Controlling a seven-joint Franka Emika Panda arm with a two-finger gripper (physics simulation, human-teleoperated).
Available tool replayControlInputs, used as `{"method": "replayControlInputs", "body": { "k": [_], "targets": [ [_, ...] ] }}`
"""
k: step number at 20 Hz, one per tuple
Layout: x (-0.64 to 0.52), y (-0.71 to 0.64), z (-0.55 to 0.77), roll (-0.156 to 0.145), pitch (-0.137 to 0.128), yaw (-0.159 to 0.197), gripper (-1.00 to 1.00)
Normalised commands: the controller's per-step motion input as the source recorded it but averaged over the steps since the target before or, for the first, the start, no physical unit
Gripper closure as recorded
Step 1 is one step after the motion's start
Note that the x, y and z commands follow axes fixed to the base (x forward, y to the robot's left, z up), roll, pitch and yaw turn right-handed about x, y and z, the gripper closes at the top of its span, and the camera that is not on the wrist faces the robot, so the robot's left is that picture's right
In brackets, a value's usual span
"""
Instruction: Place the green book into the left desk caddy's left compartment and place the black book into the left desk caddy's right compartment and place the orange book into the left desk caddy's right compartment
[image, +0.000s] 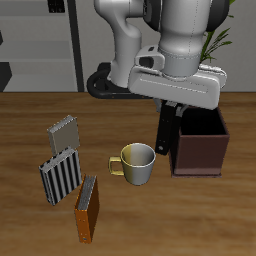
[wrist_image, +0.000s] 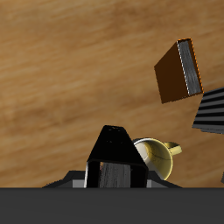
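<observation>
Standing near the table's front edge is the orange book (image: 87, 209), by a striped book (image: 59, 175). Next comes the mug (image: 135, 163). The gripper (image: 172, 118) pinches the black book (image: 165, 130) upright, just beside the left desk caddy (image: 200, 150).

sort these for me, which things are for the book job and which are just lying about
For the job: black book, held by the pincer; orange book; left desk caddy. Green book not in view.
Lying about: mug; grey striped book; smaller grey book farther back.
</observation>
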Motion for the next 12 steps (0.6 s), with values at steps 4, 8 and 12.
{"method": "replayControlInputs", "body": {
  "k": [4, 8, 12],
  "targets": [
    [-0.69, 0.67, 0.32, 0.102, -0.071, 0.045, 1.00],
    [-0.61, 0.61, 0.17, 0.047, -0.045, 0.061, 1.00],
    [-0.35, 0.31, 0.04, 0.047, -0.022, 0.046, 1.00]
  ]
}}
